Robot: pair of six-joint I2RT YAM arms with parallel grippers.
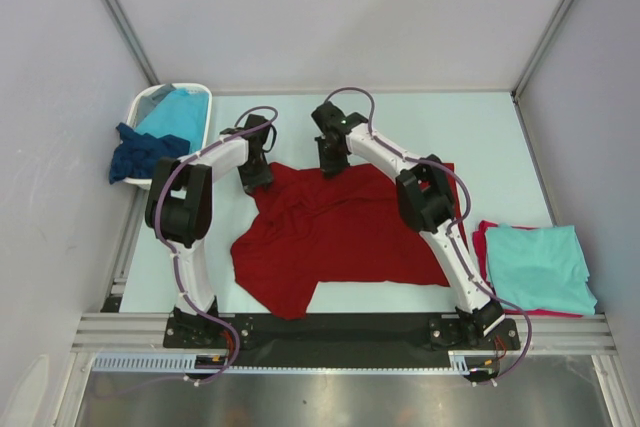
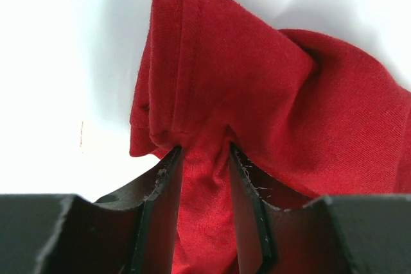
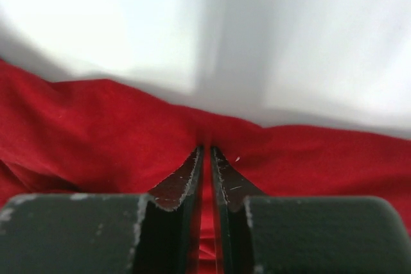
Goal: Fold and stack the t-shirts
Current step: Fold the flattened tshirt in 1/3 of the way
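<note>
A dark red t-shirt [image 1: 340, 232] lies spread and rumpled in the middle of the white table. My left gripper [image 1: 258, 179] sits at its far left corner. In the left wrist view the left gripper [image 2: 204, 149] is shut on a thick bunch of the red cloth [image 2: 257, 81], next to a hemmed edge. My right gripper [image 1: 330, 162] is at the shirt's far edge. Seen from the right wrist, the right gripper [image 3: 207, 149] pinches a thin fold of the red cloth [image 3: 96, 133], its jaws almost touching.
A white basket [image 1: 185, 88] stands at the far left with a turquoise shirt [image 1: 178, 112] inside and a dark navy shirt [image 1: 145, 152] hanging over its side. At the near right, a folded turquoise shirt [image 1: 540, 267] lies on a folded red one [image 1: 480, 242].
</note>
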